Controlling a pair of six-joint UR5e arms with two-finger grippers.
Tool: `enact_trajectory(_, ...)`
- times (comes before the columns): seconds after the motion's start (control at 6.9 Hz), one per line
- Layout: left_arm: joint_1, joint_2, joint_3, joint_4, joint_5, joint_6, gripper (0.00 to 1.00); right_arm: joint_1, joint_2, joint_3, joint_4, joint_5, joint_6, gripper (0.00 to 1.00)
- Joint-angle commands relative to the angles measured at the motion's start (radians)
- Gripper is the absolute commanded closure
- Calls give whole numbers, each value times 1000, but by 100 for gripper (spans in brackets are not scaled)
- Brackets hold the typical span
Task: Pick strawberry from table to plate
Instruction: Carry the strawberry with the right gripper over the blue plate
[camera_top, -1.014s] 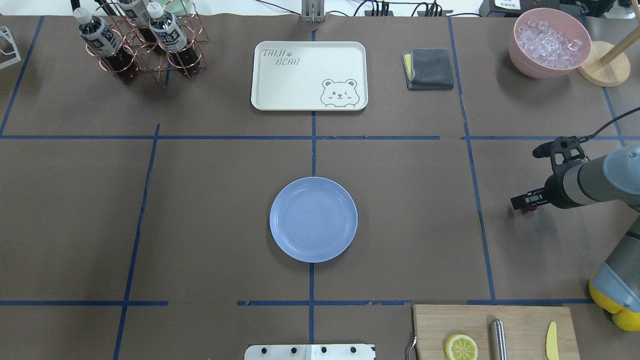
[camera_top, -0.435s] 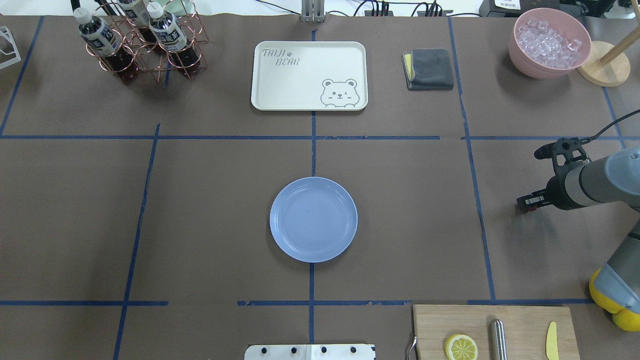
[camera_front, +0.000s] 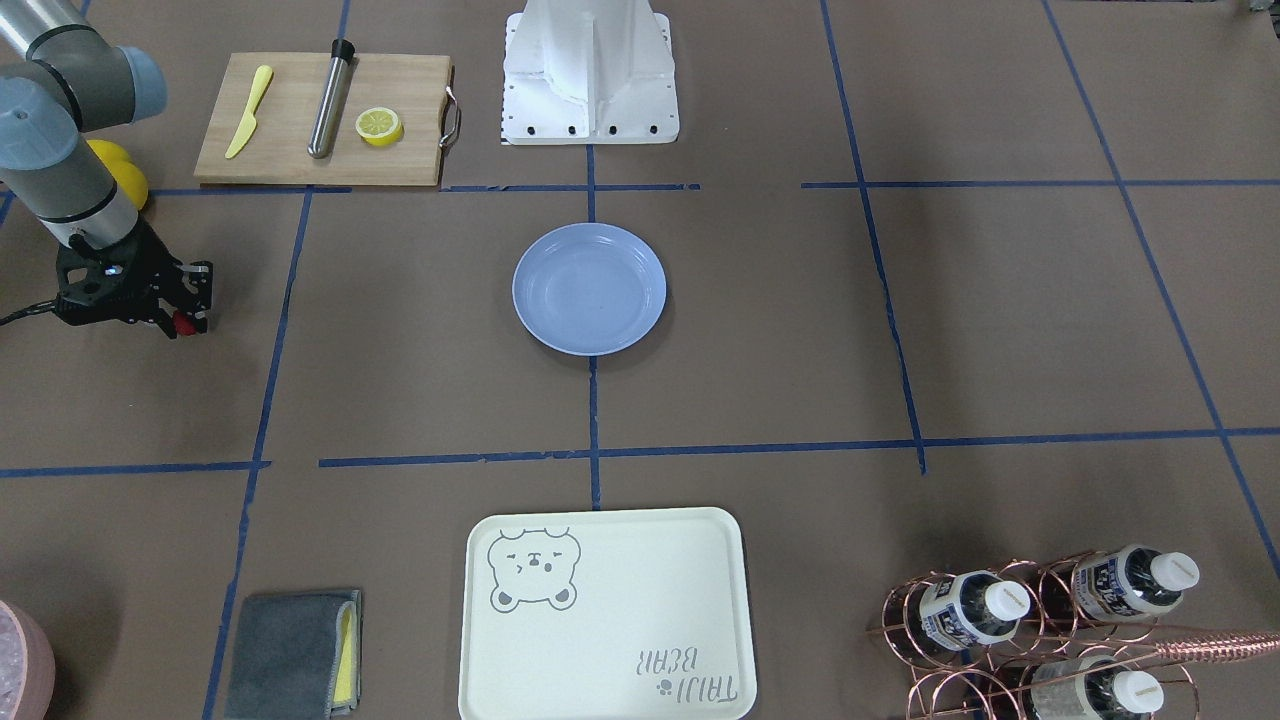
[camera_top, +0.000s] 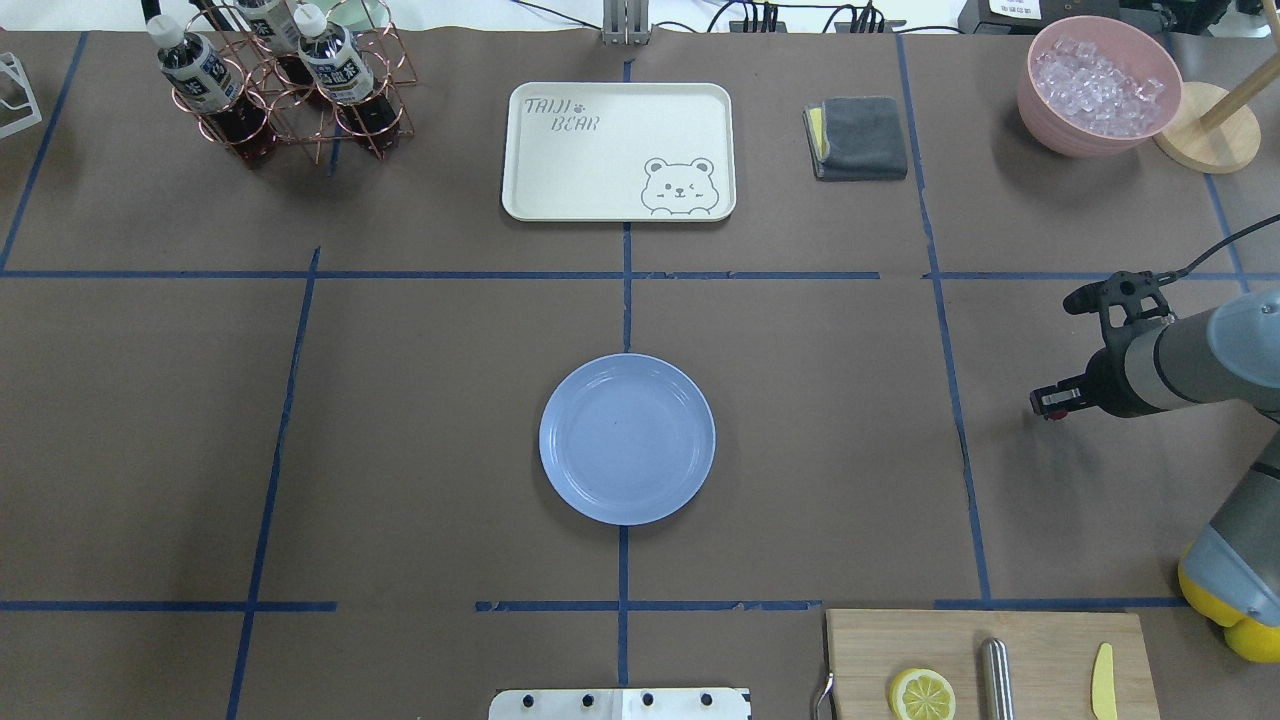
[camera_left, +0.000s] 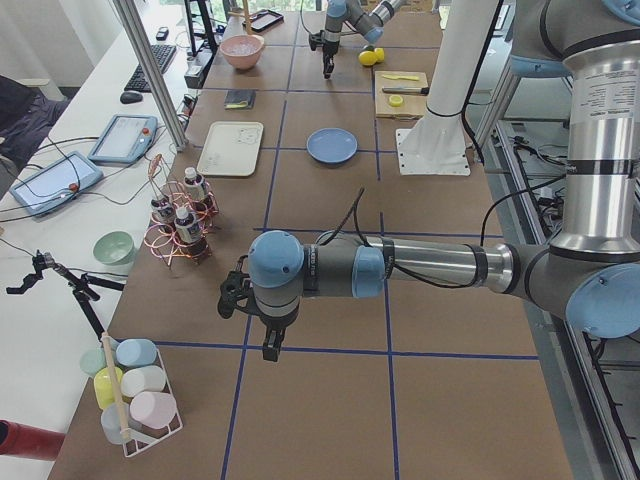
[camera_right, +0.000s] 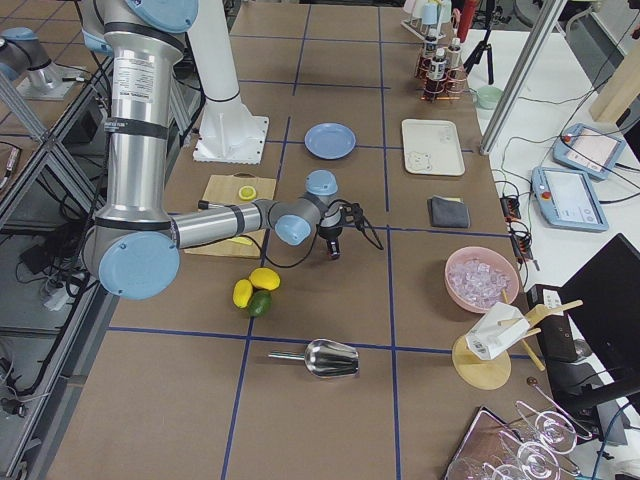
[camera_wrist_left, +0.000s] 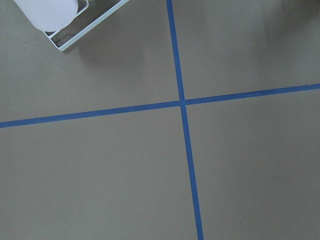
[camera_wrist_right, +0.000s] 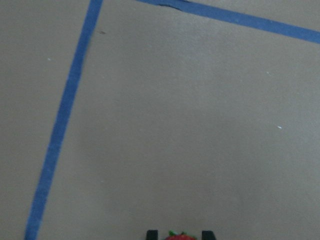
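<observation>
Right gripper (camera_top: 1046, 404) is pinching the strawberry (camera_front: 183, 322) between its 2 fingertips, and the wrist view shows the berry sitting right between them. Compared with 0.4 s ago it's only crept a hair left and farther away in the overhead view, berry along with it. It's over the right side of the table (camera_top: 800, 400), with the plate (camera_top: 627, 439) well off to the left. Left gripper (camera_left: 270, 352): can't tell if it's spread or closed.

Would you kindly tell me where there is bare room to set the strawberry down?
The plate is bare, and the table lies open between it and the right gripper, which is shut on the strawberry. Crowded: the cutting board near the robot's base, and the bottle rack.
</observation>
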Motion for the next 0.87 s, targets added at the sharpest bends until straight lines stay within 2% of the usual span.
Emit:
enact_trajectory(0.0,0,-1,0,0,-2,-1,0,-44,142,113,-196,0,138,100)
enact_trajectory(0.14,0,-2,0,0,-2,-1,0,-85,319,114,-396,-16,202,100)
enact_trajectory(0.29,0,-2,0,0,-2,-1,0,-137,465,99,-525,-43,262,100)
enact_trajectory(0.43,0,-2,-2,0,-5,0,0,-168,600,42,-601,-63,340,100)
enact_trajectory(0.58,0,-2,-2,0,-5,-1,0,-197,741,-89,-608,-107,409,100)
enact_trajectory(0.72,0,-3,-2,0,-5,-1,0,-228,832,-192,-605,-138,443,100)
